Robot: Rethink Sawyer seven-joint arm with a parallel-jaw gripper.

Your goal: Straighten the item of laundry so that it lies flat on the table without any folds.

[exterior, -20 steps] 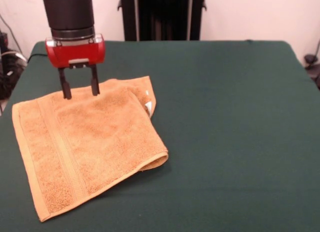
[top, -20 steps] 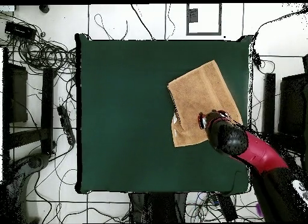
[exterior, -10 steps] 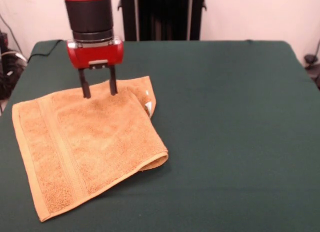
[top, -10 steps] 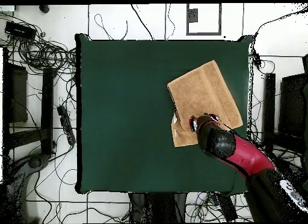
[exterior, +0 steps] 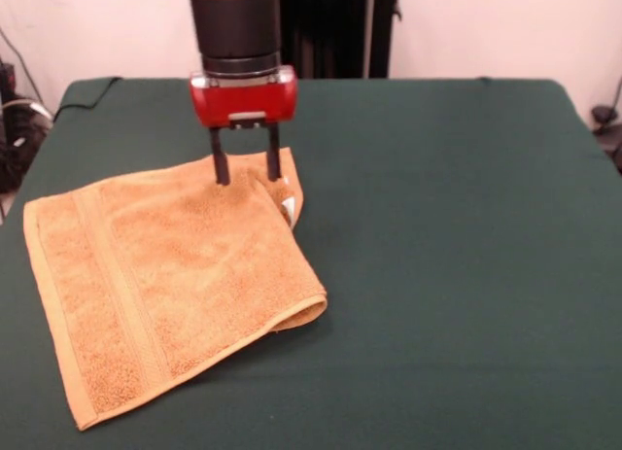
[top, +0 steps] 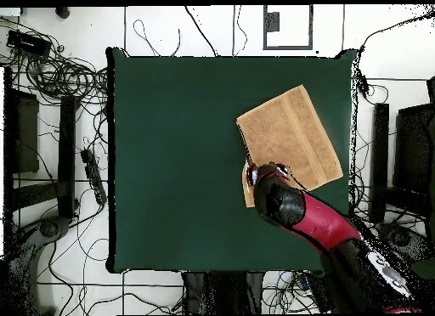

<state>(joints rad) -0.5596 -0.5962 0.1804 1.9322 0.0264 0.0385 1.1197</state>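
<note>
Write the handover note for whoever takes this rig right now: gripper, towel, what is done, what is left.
Gripper: open, empty, fingers pointing down at the towel's far edge, near the corner with the white tag. Whether the tips touch the cloth cannot be told.
Towel: on the green table, toward the left side in the front view, still folded over; a doubled edge runs along its right side and a second layer shows under the far corner.
Done: nothing unfolded yet; the gripper is only positioned over the folded corner.
Left: probably grasp the top layer near that corner, pull it open and lay the towel flat with no folds.
</note>
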